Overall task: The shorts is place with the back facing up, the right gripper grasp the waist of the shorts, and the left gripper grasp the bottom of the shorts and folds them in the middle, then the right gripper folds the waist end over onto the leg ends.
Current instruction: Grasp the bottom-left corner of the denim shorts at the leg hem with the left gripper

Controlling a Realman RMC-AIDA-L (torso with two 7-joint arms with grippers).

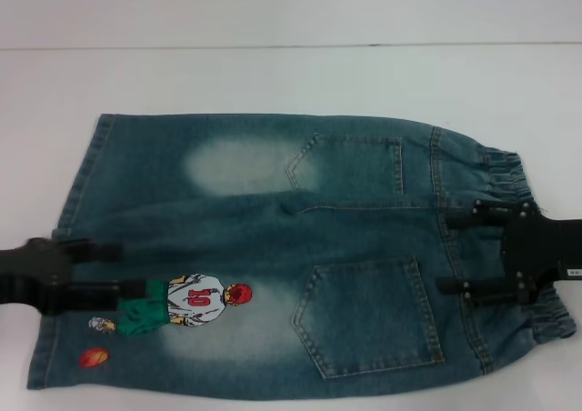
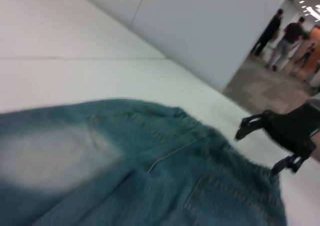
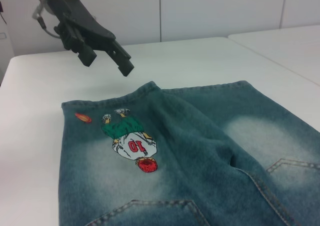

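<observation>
The blue denim shorts [image 1: 346,211] lie flat on the white table [image 1: 273,75] with the back pockets up, the elastic waist at the right and the leg ends at the left. A cartoon player patch [image 1: 200,302] marks the near leg. My left gripper [image 1: 127,268] hovers open over the leg ends, and the right wrist view shows this left gripper [image 3: 107,63] raised clear of the shorts [image 3: 200,151]. My right gripper [image 1: 446,252] stands open over the waistband. The left wrist view shows that right gripper [image 2: 257,153] at the waist edge of the shorts [image 2: 150,176], holding nothing.
Bare white table surrounds the shorts on the far side and to both sides. A grey wall [image 2: 210,31] stands beyond the table's far edge. Several people [image 2: 285,36] stand far off in the background.
</observation>
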